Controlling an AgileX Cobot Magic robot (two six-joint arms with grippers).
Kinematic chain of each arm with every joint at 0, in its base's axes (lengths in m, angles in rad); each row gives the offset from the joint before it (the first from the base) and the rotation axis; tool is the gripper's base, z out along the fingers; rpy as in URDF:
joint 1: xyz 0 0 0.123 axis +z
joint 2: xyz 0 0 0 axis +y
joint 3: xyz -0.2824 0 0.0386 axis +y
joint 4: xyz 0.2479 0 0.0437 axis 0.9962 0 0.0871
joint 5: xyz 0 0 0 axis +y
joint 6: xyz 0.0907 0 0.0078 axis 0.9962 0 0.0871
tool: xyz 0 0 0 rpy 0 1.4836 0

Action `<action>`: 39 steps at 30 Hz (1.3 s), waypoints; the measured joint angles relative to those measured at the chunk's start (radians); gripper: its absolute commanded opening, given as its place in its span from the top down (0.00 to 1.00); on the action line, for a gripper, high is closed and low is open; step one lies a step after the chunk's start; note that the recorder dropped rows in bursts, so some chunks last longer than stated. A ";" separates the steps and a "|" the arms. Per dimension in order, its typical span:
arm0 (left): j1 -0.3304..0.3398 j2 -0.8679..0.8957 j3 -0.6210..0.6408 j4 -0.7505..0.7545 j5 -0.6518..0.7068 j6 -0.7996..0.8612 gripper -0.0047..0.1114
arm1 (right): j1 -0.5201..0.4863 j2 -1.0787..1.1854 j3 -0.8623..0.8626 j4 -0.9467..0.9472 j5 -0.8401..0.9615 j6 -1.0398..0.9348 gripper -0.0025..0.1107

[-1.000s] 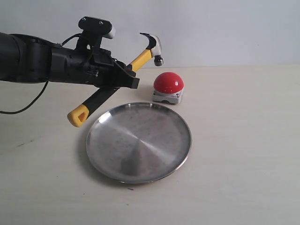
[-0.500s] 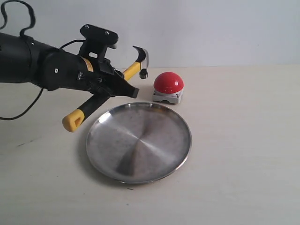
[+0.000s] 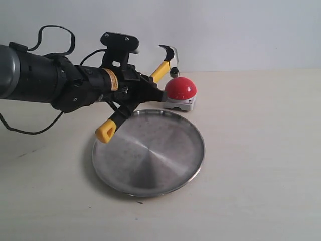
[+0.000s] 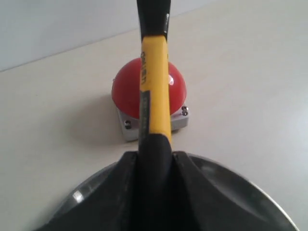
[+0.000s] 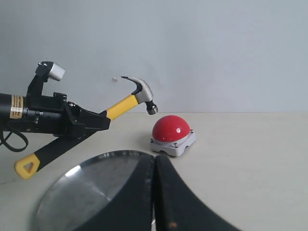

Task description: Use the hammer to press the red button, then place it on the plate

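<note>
Hammer (image 3: 160, 72) shows silver head, yellow neck, black handle

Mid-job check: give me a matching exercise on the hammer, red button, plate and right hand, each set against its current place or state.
Things:
1. hammer
2. red button
3. plate
4. right hand

Places or states:
A. shut, holding nothing
B. on the table beyond the plate, not touched by anything
C. gripped by the left hand, head up in the air
D. flat on the table, nothing lying in it

Pairs: 1-C, 2-B, 3-D, 4-A
</note>
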 measured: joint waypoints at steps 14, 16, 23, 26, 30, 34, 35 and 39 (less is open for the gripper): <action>0.000 0.090 -0.096 0.001 0.008 -0.012 0.96 | 0.000 0.000 0.000 0.000 0.000 0.000 0.98; -0.002 0.098 -0.109 -0.001 0.008 -0.019 0.96 | 0.000 0.000 0.000 0.000 0.000 0.000 0.98; -0.011 0.128 -0.130 -0.004 0.006 -0.034 0.96 | 0.000 0.000 0.000 0.000 0.000 0.000 0.98; -0.011 0.129 -0.131 -0.004 0.006 -0.034 0.96 | 0.000 0.000 0.000 0.000 0.000 0.000 0.98; -0.011 0.129 -0.131 -0.004 0.006 -0.027 0.96 | 0.000 0.000 0.000 0.000 0.000 0.000 0.98; -0.011 0.129 -0.131 -0.004 0.006 -0.014 0.96 | 0.000 0.000 0.000 0.000 0.000 0.000 0.98; -0.011 0.129 -0.131 -0.004 0.006 -0.009 0.96 | 0.000 0.000 0.000 0.000 0.000 0.000 0.98; -0.011 0.129 -0.131 -0.004 0.006 0.010 0.96 | 0.000 0.000 0.000 0.000 0.000 0.000 0.98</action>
